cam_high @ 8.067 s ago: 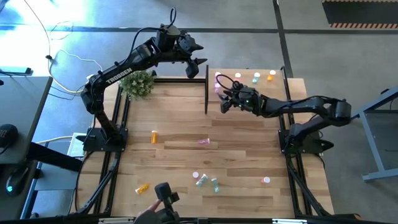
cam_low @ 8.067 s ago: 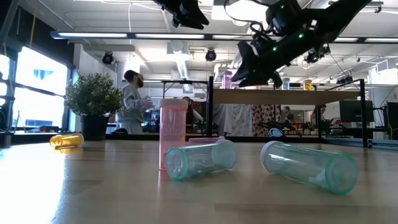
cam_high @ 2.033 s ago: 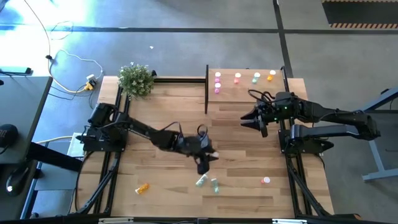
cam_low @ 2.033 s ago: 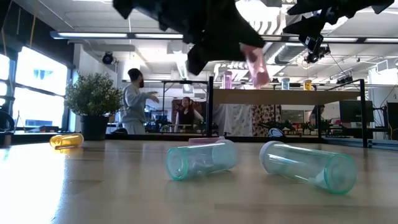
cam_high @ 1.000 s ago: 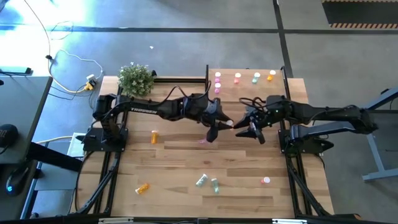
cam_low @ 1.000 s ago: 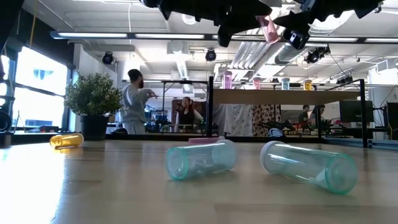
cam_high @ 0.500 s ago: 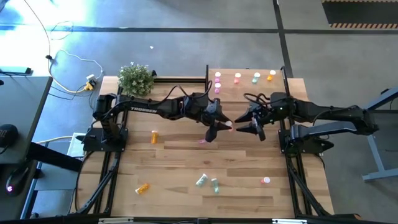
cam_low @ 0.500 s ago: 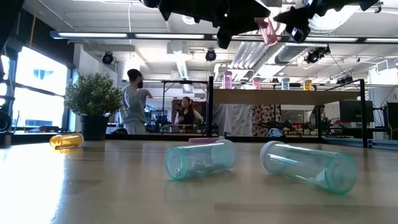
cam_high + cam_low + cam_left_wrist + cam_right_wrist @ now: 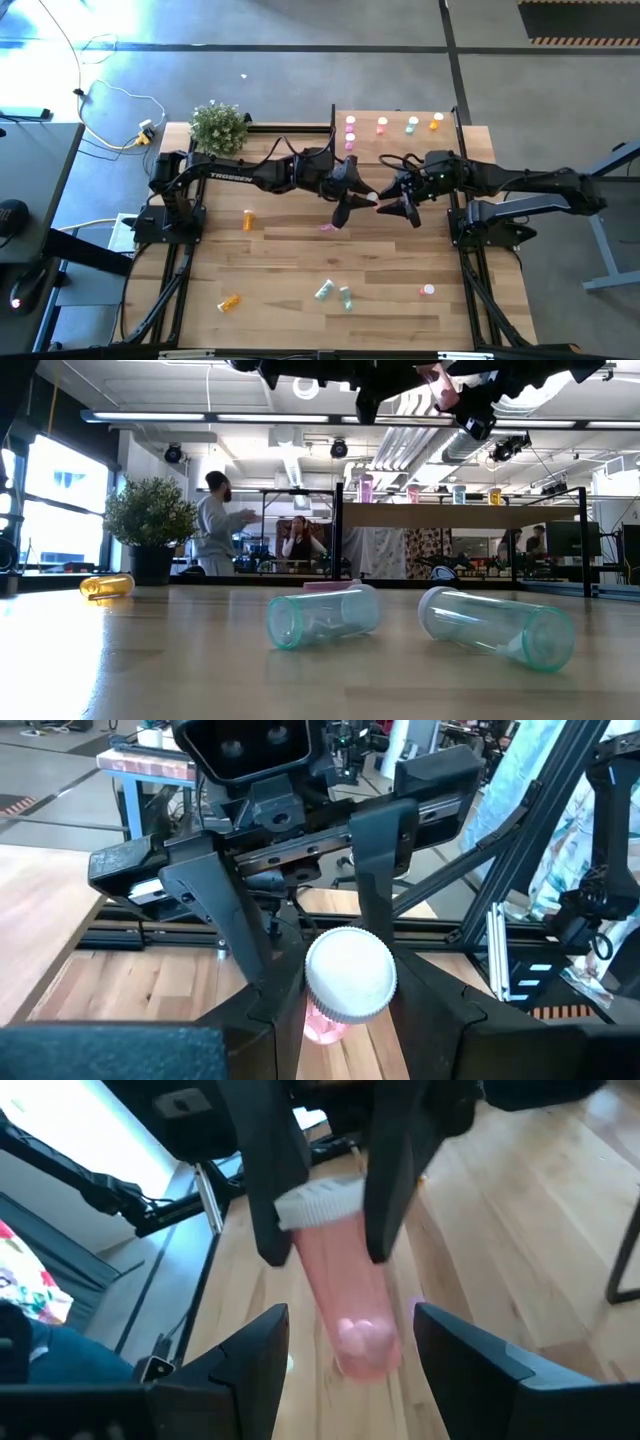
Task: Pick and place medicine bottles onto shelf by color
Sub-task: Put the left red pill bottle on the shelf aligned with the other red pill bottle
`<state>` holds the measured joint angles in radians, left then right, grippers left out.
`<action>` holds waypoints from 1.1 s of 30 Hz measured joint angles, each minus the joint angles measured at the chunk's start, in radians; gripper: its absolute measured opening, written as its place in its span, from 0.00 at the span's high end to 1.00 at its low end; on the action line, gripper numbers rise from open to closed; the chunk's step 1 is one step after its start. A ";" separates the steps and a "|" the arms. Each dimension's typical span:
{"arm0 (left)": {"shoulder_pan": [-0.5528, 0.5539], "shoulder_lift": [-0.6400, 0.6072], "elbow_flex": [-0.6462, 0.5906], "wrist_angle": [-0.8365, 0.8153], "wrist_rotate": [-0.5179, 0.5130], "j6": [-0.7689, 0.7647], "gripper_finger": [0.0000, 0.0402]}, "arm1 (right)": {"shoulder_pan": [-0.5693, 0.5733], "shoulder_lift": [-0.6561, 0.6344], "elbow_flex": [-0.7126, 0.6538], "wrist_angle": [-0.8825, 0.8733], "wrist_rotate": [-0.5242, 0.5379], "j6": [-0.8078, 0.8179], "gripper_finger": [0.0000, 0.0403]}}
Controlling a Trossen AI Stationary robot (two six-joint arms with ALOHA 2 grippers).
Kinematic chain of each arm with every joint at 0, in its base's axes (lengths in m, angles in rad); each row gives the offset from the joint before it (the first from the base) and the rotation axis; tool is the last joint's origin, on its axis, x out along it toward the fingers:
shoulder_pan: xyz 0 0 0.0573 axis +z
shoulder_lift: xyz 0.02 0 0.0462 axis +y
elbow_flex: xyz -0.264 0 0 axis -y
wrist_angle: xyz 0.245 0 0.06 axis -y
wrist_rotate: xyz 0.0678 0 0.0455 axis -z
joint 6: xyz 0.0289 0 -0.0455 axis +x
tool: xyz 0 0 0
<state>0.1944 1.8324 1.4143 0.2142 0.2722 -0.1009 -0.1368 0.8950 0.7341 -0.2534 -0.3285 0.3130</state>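
A pink medicine bottle [image 9: 372,198] with a white cap is held high over the table's middle, between my two grippers. My left gripper [image 9: 360,198] is shut on it. My right gripper [image 9: 393,203] is open; its fingers [image 9: 255,1365] stand on either side of the bottle's base end [image 9: 358,1338] without touching it. The shelf [image 9: 400,150], a light-wood board with a dark upright panel [image 9: 332,145], is at the far right. On it stand two pink bottles [image 9: 350,133], a red-pink one [image 9: 381,124], a green one [image 9: 411,124] and an orange one [image 9: 436,123]. My left gripper pinches the pink bottle at its white-capped end [image 9: 318,1200] between its two fingers [image 9: 270,1190]. The fingers come from the table's left. The bottle sticks out past them toward my right gripper, base end first, lifted clear of the table.
On the table lie two orange bottles [image 9: 248,219] [image 9: 230,301], a pink one [image 9: 327,228], two pale green ones [image 9: 324,290] [image 9: 345,297] and a white-capped one [image 9: 428,290]. A potted plant [image 9: 220,128] stands at the far left. People show in the room beyond [image 9: 215,525].
My right gripper has moved a little toward the table's near side, closing in on the pink bottle's base end. My left gripper has taken hold of the bottle and is now lower, and my right gripper has risen.
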 joint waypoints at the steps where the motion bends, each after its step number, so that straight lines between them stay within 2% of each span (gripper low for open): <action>1: 0.000 0.000 0.000 0.000 0.000 0.000 0.71 | 0.000 0.003 0.000 0.014 -0.001 0.000 0.49; 7: 0.000 0.000 0.000 0.001 -0.007 0.000 0.71 | 0.000 0.010 0.000 0.035 -0.001 0.000 0.53; 17: 0.000 0.000 0.000 0.000 -0.013 -0.022 0.71 | 0.000 0.010 0.000 0.037 -0.001 -0.002 0.72; 33: 0.000 0.000 -0.001 -0.001 -0.013 -0.030 0.71 | 0.000 0.009 0.000 0.037 -0.020 0.000 0.78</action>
<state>0.1947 1.8324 1.4132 0.2129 0.2592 -0.1310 -0.1368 0.9043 0.7341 -0.2169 -0.3481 0.3128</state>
